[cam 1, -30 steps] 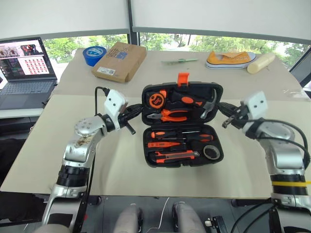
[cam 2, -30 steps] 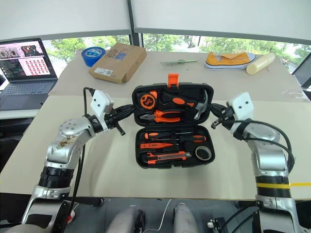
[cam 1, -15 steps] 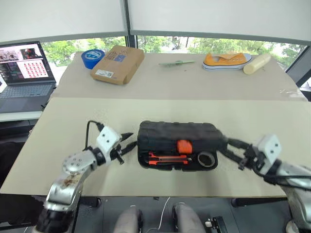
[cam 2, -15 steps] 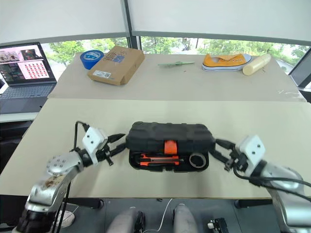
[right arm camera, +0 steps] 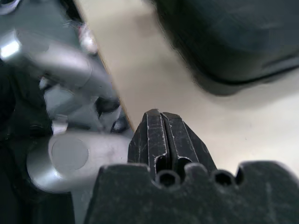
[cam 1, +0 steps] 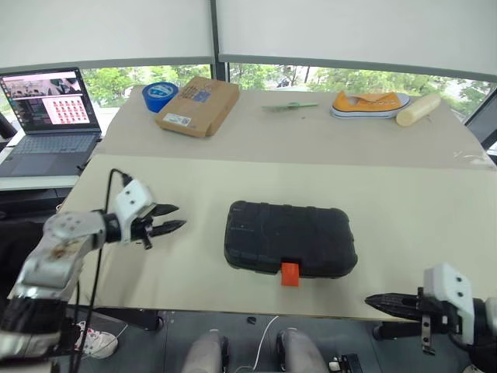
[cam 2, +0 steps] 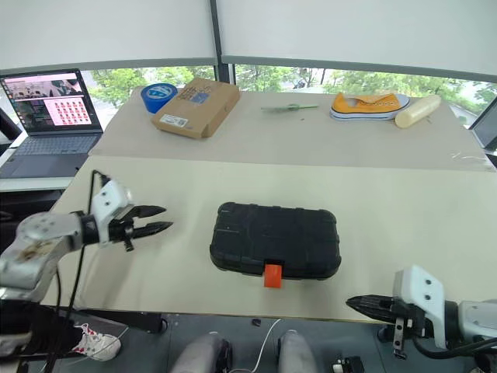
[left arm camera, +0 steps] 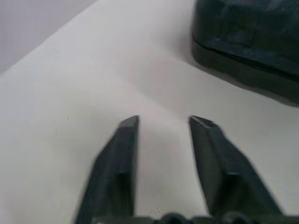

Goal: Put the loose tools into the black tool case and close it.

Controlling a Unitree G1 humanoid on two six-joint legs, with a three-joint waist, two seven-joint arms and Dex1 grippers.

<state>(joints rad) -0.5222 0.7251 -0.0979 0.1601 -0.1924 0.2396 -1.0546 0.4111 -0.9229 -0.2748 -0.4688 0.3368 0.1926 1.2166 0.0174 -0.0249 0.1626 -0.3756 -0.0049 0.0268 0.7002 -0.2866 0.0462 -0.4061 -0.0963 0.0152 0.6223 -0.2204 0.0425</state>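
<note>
Now the black tool case (cam 1: pixel 290 238) lies closed, left gripper (cam 1: pixel 172 218) parted, right gripper (cam 1: pixel 374 301) pinched empty

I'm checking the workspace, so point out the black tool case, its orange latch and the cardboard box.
black tool case (cam 1: pixel 291 237), left eye view, middle of the closed lid.
orange latch (cam 1: pixel 290 273), left eye view, its front face.
cardboard box (cam 1: pixel 198 103), left eye view, top face.

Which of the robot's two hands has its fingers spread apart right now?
The left hand, hovering over the table beside the closed black tool case. Its two fingers stand apart, while the right hand near the table's front edge is pinched shut.
</note>
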